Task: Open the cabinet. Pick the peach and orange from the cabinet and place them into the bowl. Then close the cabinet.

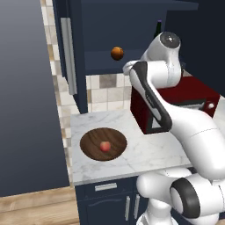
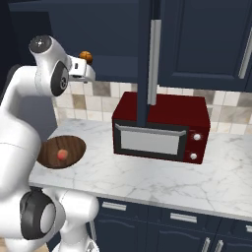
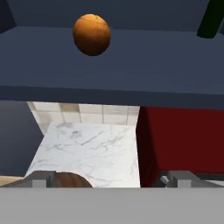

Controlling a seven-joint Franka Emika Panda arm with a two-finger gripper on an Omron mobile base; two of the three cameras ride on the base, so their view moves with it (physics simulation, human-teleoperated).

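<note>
Marble desk (image 1: 145, 149) carries the bowl (image 1: 103, 143) with the peach (image 1: 105, 146) inside, a red microwave (image 2: 160, 128) at its 3 o'clock. Bent arm lifts the claw (image 3: 107, 180) toward the open cabinet (image 1: 132, 30); its tips stand wide, holding nothing. Farther, at 12 o'clock, the orange (image 3: 91, 34) rests on the shelf.

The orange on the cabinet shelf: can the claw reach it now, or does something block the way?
Probably yes. The cabinet door is swung open, the orange sits near the shelf's front edge, and the hand view shows nothing between it and the claw.
</note>
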